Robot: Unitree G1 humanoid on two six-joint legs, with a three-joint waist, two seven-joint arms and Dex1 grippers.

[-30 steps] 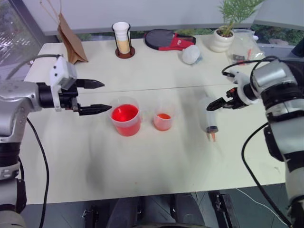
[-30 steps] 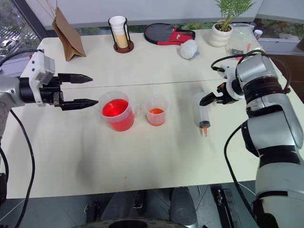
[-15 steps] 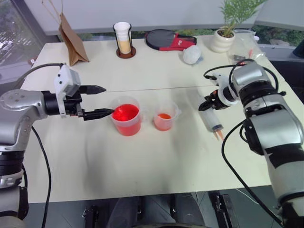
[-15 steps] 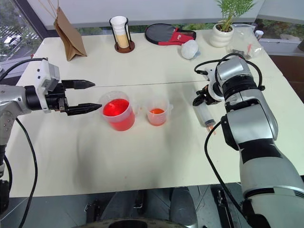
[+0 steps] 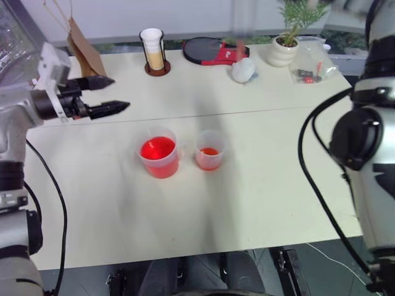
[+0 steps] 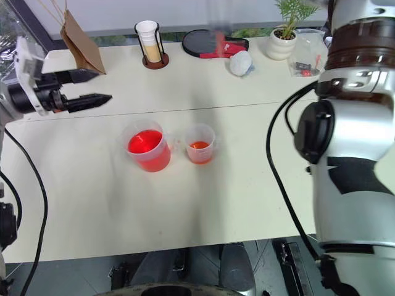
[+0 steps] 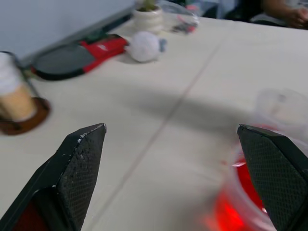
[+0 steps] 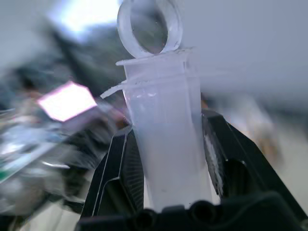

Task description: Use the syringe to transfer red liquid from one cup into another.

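1. Two clear cups stand near the middle of the table (image 5: 259,185), side by side and just apart: the wide cup (image 5: 159,156) with the bright red liquid (image 5: 157,149) on the robot's left, the narrow cup (image 5: 210,150) with a little orange-red liquid on its right.
2. Between the two black fingers (image 8: 120,168) of the right gripper (image 8: 166,166) sits the syringe (image 8: 161,125), seen in the right wrist view. The fingers are pressed against the barrel from both sides, pinching it.
3. Its long axis runs across the fingers. The ring end of the plunger points up; the orange tip points down.
4. Where the syringe is above the table cannot be read, since the background behind it is blurred.
5. At the table's left edge the left gripper (image 5: 108,94) hangs above the surface, pointing level toward the right, well apart from the wide cup. Its fingers are spread wide and hold nothing.
6. Along the far edge lie a brown paper bag (image 5: 80,52), a holder of stacked cups (image 5: 152,50), a table tennis bat (image 5: 210,50), a white ball (image 5: 242,69), a potted plant (image 5: 287,37) and a clear plastic bag (image 5: 311,61).
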